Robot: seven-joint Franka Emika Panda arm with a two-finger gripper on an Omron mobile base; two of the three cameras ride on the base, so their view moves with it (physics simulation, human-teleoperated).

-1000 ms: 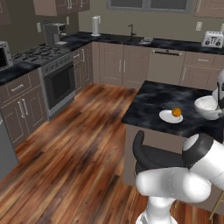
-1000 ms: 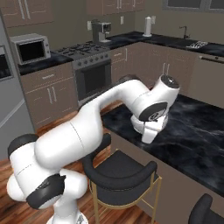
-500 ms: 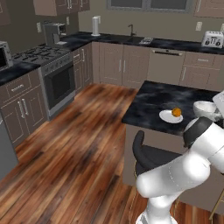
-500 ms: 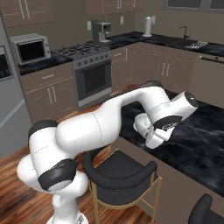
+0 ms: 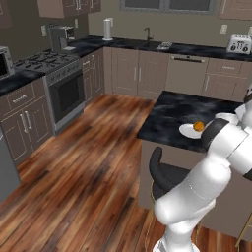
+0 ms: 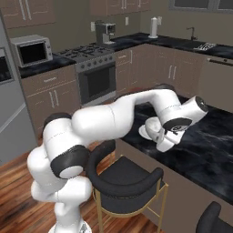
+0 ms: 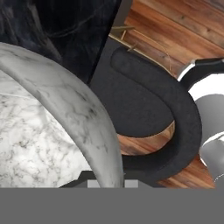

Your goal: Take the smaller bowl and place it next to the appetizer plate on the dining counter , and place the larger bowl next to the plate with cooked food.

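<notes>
At the left of the hand view the gripper [image 6: 160, 136] is clenched on the small marbled grey-white bowl [image 7: 52, 131], near the small white plate [image 5: 189, 130]; next, I think, lower and release.

Warm striped wood floor [image 5: 83, 162] runs between taupe cabinets [image 5: 133, 74] under black tops. A steel oven range [image 5: 66, 88] (gas burners above) stands left; a toaster [image 5: 239, 43], a coffee machine, and black stools [image 6: 125, 175].
</notes>
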